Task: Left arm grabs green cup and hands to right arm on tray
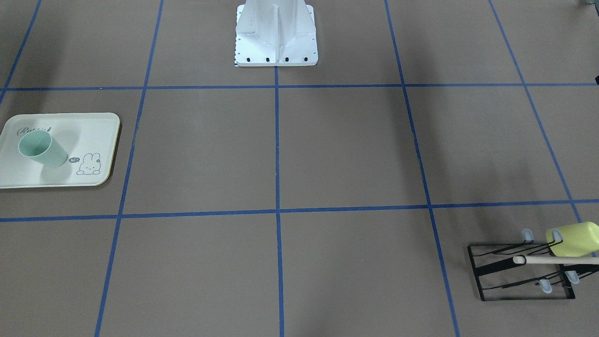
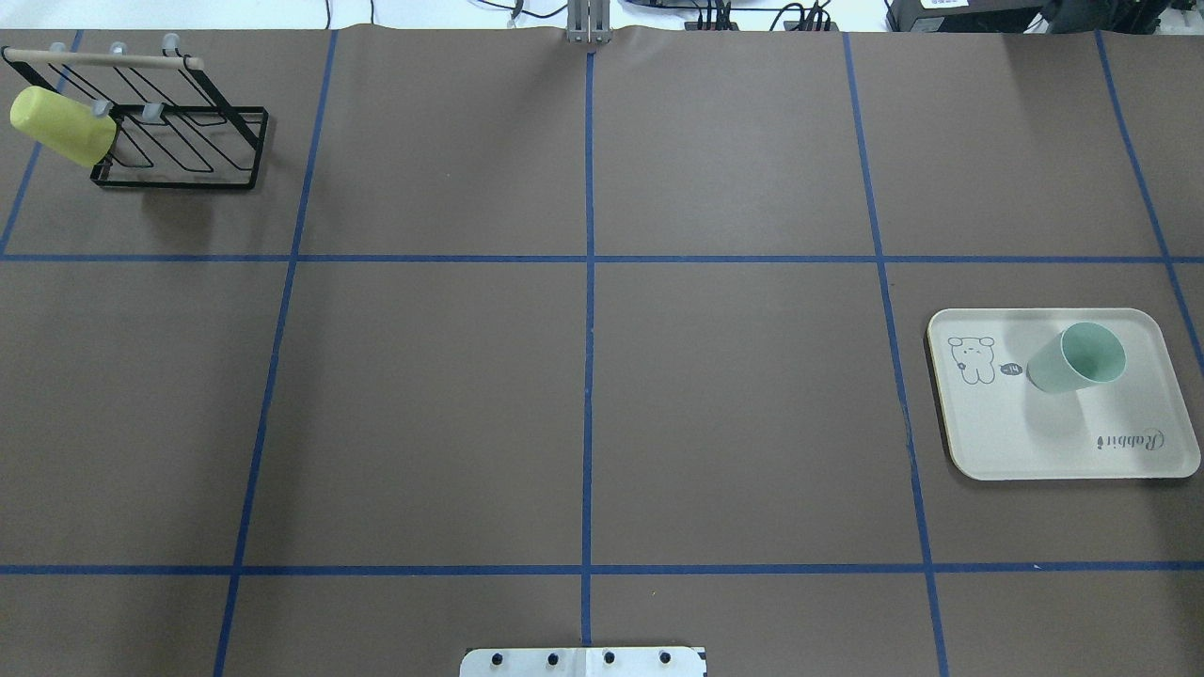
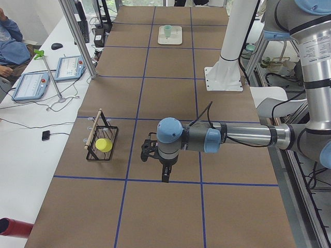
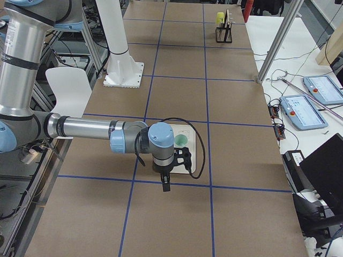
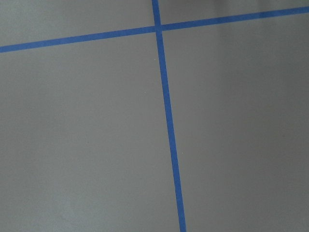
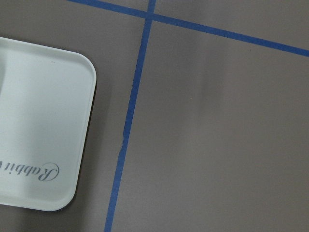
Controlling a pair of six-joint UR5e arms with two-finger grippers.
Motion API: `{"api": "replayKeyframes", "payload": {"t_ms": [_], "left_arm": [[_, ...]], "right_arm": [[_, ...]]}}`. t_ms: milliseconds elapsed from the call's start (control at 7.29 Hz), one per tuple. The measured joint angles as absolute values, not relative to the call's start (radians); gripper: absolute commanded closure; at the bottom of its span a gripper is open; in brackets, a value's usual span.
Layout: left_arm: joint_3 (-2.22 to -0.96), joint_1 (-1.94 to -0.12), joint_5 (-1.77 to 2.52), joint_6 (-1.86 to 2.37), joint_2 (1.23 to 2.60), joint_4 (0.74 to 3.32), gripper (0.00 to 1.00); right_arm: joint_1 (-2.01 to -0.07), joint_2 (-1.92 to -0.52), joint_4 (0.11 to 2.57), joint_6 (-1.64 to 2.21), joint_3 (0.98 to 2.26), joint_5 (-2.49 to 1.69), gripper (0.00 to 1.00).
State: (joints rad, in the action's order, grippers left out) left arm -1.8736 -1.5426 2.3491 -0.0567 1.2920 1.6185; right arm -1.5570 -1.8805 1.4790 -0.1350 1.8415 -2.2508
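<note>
Twice failing at telling jaw spread, for left gripper (image 3: pixel 146 152) and right gripper (image 4: pixel 186 158), both hanging above the table (image 2: pixel 423 404). Showing green cup (image 2: pixel 1077 357) upright on tray (image 2: pixel 1053 461).

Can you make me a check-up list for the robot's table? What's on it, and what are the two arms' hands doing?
Surface: brown table with a blue tape grid; no spills seen.
Job's things: green cup stands upright on the tray, on the robot's right side.
Clutter: yellow-green cup hangs on a black wire rack at the far left corner.
Grippers: left gripper and right gripper hang above the table, pointing down; whether the jaws are open or shut cannot be told.
Cables: a black cable loops at each wrist; none seen on the brown surface.
Surroundings: a person sits at a side desk with control tablets.
</note>
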Motion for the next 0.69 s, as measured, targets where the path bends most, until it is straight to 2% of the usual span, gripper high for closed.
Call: {"api": "replayKeyframes", "payload": {"t_ms": [686], "left_arm": [[-1.875,-1.543,2.349,-0.056,1.288,1.618,0.0]], "right_arm": [[-1.557,-1.878,1.479,-0.135,1.842,-2.277,0.0]]}}
